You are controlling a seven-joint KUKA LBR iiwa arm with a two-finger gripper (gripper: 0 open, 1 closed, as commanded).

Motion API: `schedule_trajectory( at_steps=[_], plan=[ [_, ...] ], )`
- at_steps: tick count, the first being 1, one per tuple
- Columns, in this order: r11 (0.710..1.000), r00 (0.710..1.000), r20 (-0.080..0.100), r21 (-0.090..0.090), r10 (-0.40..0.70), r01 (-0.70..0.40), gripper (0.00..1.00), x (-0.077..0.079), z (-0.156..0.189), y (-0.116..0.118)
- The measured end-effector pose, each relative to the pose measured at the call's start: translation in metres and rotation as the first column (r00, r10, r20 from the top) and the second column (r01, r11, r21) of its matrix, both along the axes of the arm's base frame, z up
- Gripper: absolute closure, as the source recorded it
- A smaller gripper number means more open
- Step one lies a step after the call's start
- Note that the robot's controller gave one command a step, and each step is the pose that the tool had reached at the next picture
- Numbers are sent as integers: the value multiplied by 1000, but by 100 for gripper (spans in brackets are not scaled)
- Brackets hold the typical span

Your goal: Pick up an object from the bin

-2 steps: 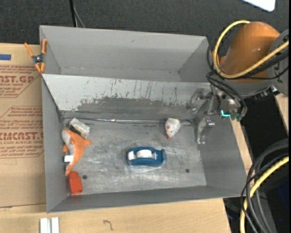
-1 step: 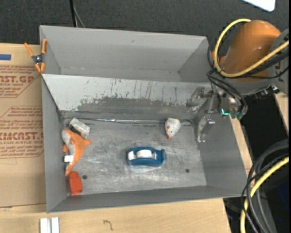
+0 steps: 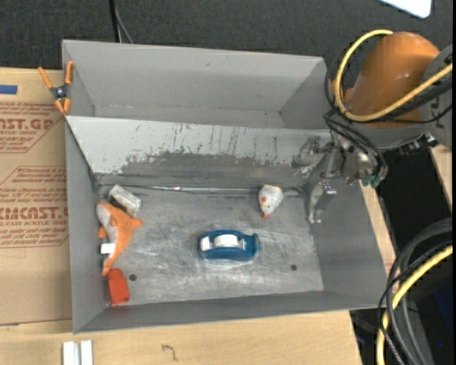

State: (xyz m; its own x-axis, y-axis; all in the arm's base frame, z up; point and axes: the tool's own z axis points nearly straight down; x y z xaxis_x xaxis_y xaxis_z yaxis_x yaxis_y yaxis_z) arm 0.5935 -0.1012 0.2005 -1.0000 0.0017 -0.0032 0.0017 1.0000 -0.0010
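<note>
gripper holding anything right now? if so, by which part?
Nothing held, as far as the view shows. The gripper hangs near the bin's right wall, apart from the small white thing beside it; the blue tape dispenser lies mid-floor, untouched.

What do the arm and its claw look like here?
A rounded orange cover caps the wrist, with yellow cables looping round it. The claw is slim grey metal, with a small teal part near its base.

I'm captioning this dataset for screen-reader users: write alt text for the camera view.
The robot's gripper hangs at the right end of a grey metal bin, near a small white and red object. A blue tape dispenser lies mid-floor; orange pieces sit along the left wall.
</note>
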Motion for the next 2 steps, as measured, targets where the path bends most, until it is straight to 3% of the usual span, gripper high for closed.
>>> schedule_trajectory(
  at_steps=[1,2],
  plan=[
    [1000,1000,-6,2,-30,30,0,-5,-25,13],
    [988,988,12,-4,157,-157,0,-4,-39,23]
  ],
)
